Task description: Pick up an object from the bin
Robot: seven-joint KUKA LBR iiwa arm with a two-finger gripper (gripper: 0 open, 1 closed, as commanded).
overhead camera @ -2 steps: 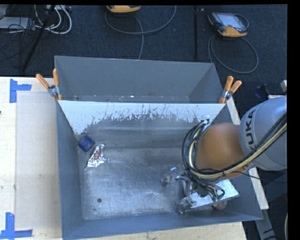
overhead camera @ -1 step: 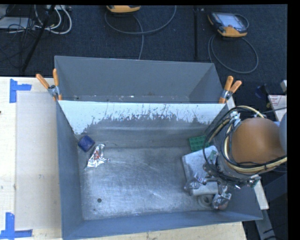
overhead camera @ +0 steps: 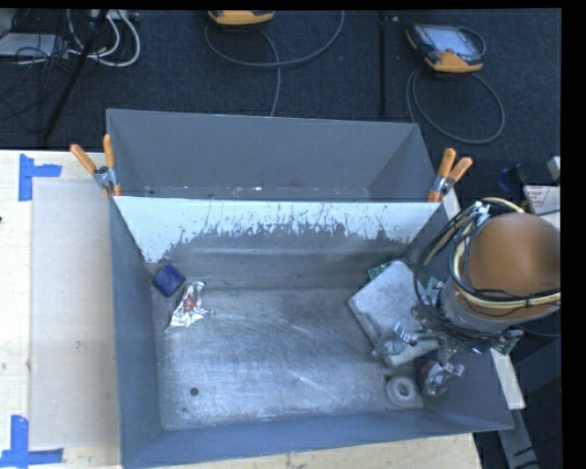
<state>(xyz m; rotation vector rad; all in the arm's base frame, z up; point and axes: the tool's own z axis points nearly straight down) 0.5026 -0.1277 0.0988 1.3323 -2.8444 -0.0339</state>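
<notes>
Left end of bin (overhead camera: 265, 165), at the foot of the sloped wall: small blue block (overhead camera: 168, 279), roughly cubic. Just below and right of it: crumpled silvery wrapper (overhead camera: 189, 305) with red flecks; cannot tell if the two touch. Dark speck (overhead camera: 194, 393) near the front left corner. Beyond the bin, dark carpet (overhead camera: 183, 82) with looped grey and white cables (overhead camera: 279, 87). Orange-cased handheld unit (overhead camera: 446, 46) with a screen, upper right. Second orange unit (overhead camera: 241, 15) at the top edge.

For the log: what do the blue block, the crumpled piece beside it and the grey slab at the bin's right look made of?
Blue block: probably foam or plastic, with a matte face and no glints. Crumpled piece: likely metallised foil or wrapper, judging by its bright creased highlights and red specks. Grey slab: perhaps foam or sponge, with a dull speckled surface; the look leaves it open.
</notes>
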